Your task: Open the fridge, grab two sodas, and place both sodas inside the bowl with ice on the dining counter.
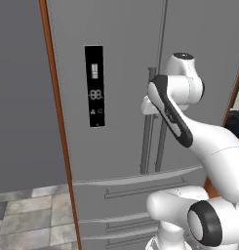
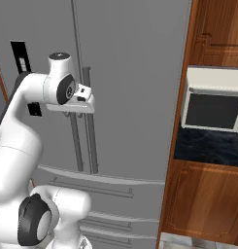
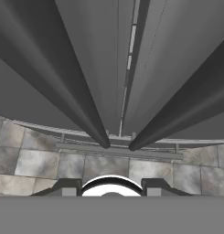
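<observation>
Tall grey French-door fridge (image 1: 121,73) closed; gripper (image 2: 80,104) at vertical bar handles (image 2: 84,126), jaw state unclear; pull straight, steadily

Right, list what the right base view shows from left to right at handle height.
Display strip → arm → fridge handles → bare fridge door → wood cabinet edge → microwave.

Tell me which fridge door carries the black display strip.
The left door: the display strip sits on its face, left of the two bar handles. The right door is plain grey.
</observation>
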Robot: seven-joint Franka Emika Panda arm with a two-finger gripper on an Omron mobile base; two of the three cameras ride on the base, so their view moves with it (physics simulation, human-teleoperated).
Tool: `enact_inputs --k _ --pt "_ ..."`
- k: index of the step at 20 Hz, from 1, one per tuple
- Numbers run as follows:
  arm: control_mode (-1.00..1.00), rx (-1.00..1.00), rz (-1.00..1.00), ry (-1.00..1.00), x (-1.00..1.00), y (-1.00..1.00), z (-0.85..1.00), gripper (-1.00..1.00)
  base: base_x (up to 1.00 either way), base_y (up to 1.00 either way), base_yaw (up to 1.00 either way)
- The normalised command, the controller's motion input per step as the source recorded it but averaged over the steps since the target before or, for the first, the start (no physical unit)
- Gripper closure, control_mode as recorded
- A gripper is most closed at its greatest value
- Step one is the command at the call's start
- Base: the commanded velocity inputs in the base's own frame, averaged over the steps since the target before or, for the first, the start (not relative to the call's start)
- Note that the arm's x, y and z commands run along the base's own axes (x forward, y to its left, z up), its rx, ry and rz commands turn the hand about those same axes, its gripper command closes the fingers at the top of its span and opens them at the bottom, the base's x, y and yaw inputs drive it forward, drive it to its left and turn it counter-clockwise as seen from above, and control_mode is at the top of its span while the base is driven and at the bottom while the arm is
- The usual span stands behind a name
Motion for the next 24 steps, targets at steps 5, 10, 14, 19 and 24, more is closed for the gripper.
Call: enact_inputs --k 5,10,14,19,24 --pt "1.0 0.0 0.0 0.0 0.0 0.0 0.0 -1.0 0.0 0.0 0.0" --pt "1.0 0.0 0.0 0.0 0.0 0.0 0.0 -1.0 -0.16 -0.01 0.0" --pt "1.0 0.0 0.0 0.0 0.0 0.0 0.0 -1.0 -0.43 -0.17 0.0" --pt "1.0 0.0 0.0 0.0 0.0 0.0 0.0 -1.0 -0.4 -0.29 0.0" --pt "1.0 0.0 0.0 0.0 0.0 0.0 0.0 -1.0 -0.3 -0.24 0.0"
